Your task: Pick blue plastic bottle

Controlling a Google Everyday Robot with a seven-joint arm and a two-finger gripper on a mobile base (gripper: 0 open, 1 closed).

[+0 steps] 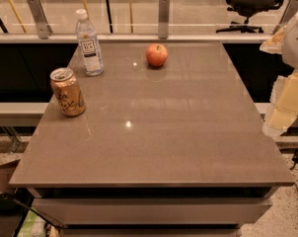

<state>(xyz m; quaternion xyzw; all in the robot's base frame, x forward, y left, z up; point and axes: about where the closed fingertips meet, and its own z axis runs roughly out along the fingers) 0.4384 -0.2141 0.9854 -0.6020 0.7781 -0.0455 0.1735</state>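
The blue plastic bottle (89, 43) stands upright at the back left of the grey table (154, 132). It is clear and faintly bluish, with a white cap and a white label with dark print. My gripper (282, 110) is at the far right edge of the view, beside the table's right side and off its top. It is far from the bottle, with nothing seen in it.
A gold can (67, 92) stands at the left edge in front of the bottle. A red apple (157, 55) sits at the back middle. A glass railing (164, 14) runs behind the table. An office chair (252, 4) stands beyond it.
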